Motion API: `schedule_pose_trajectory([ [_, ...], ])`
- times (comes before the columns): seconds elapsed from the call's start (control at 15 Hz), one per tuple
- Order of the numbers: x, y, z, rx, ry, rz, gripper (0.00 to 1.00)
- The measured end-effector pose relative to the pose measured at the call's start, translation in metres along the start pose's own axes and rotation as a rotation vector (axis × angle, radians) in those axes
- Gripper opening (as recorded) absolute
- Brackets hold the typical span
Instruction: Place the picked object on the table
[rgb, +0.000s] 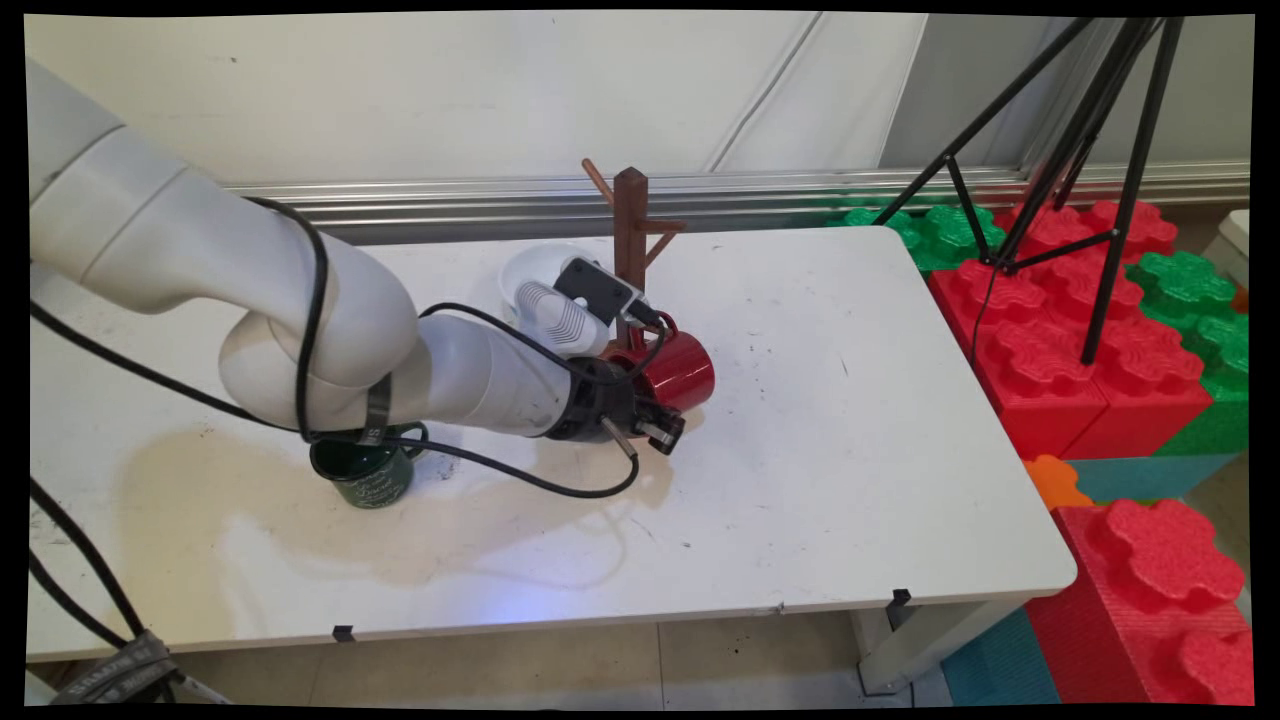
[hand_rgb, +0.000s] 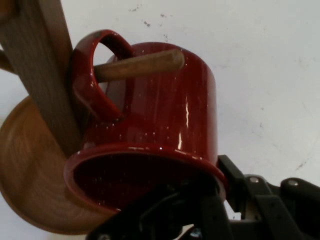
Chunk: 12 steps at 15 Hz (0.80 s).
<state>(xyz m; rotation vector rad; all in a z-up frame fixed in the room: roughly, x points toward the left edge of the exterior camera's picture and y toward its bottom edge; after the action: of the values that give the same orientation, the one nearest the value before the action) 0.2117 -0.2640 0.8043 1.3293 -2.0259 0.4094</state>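
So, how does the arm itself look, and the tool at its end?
The arm is white, made of thick rounded links, with a ribbed white section near the wrist. Black cables loop around it and hang below. A black box sits on the wrist. The tool is black, with metal pins in its linkage.

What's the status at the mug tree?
End effector gripping red mug rim. Handle threaded over wooden mug tree peg. Green mug under arm.

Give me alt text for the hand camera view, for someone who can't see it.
A red mug hangs by its handle on a wooden peg of a mug tree, its open rim toward the camera. The black gripper grips that rim, over the tree's round wooden base and a white table.
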Motion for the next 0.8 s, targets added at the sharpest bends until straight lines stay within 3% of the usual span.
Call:
schedule_pose_trajectory([
  [0.8,-0.002,0.014,-0.025,-0.038,0.05,0.075,0.0],
])
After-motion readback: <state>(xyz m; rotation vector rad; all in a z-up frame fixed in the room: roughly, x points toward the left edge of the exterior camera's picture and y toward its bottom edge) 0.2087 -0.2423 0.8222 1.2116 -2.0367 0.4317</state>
